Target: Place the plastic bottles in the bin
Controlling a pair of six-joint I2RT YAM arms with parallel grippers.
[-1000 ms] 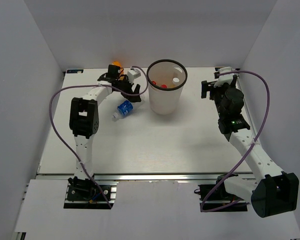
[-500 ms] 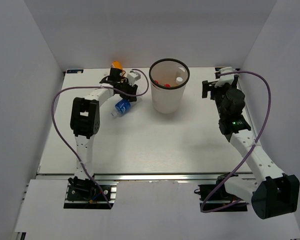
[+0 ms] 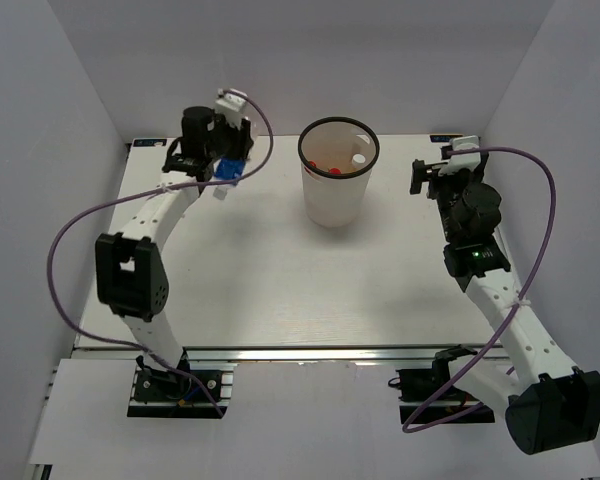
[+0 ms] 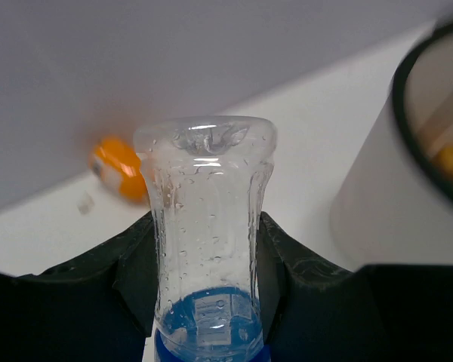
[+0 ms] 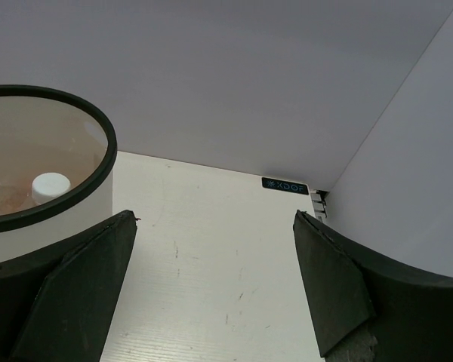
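A clear plastic bottle with a blue label (image 4: 206, 226) is clamped between the black fingers of my left gripper (image 4: 208, 230), its base pointing away from the camera. In the top view the left gripper (image 3: 225, 165) holds this bottle (image 3: 232, 171) above the table, left of the bin (image 3: 336, 200). The bin is white with a black rim (image 4: 411, 121); red caps (image 3: 329, 171) and a white cap (image 5: 50, 185) show inside it. A stubby orange bottle (image 4: 118, 167) lies by the back wall. My right gripper (image 5: 215, 219) stands open and empty, right of the bin (image 5: 53, 219).
White walls close in the table (image 3: 280, 270) at the back and on both sides. Purple cables (image 3: 85, 215) loop from both arms. A small black label (image 5: 285, 185) marks the table's far right corner.
My left gripper has shut on the blue-labelled bottle, which lay on the table, and lifted it up and to the back left. The right arm has shifted only slightly.
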